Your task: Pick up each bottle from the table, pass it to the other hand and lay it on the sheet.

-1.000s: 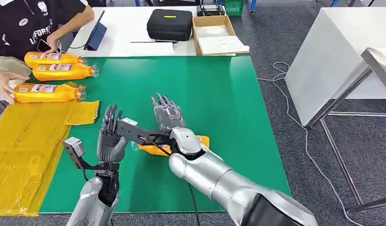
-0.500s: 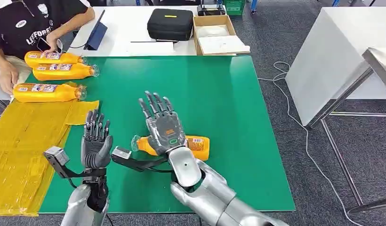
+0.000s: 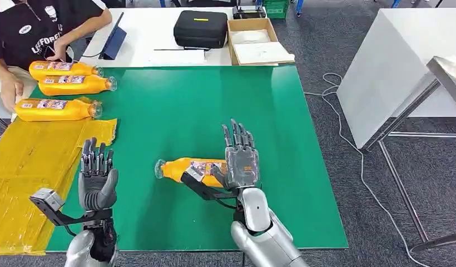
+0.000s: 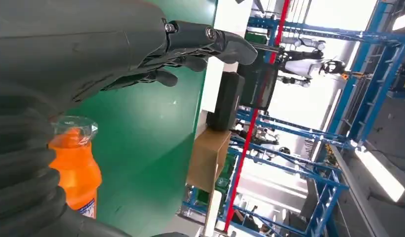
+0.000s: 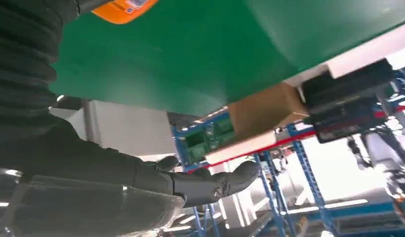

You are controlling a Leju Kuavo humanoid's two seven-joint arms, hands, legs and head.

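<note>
Orange bottle (image 3: pixel 197 170) lies on the green table (image 3: pixel 281 111), seemingly full; both hands' fingers apart, empty.

A black case (image 3: pixel 201 28) sits on the white table (image 3: pixel 139 39) beside a cardboard box (image 3: pixel 259 41); a tablet (image 3: pixel 113 41) stands near a seated person (image 3: pixel 36 28). A white cable (image 3: pixel 348 139) trails over the grey floor (image 3: pixel 326 33).

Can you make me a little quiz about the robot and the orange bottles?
1. True or false: the right hand holds the near bottle.
2. How many bottles lie by the person? A two, B three, C five.
3. Fill in: the left hand hovers near the edge of the yellow ____.

Key: 1 false, the bottle lies on the green table beside the open hand. 2 B. 3 sheet.
</note>
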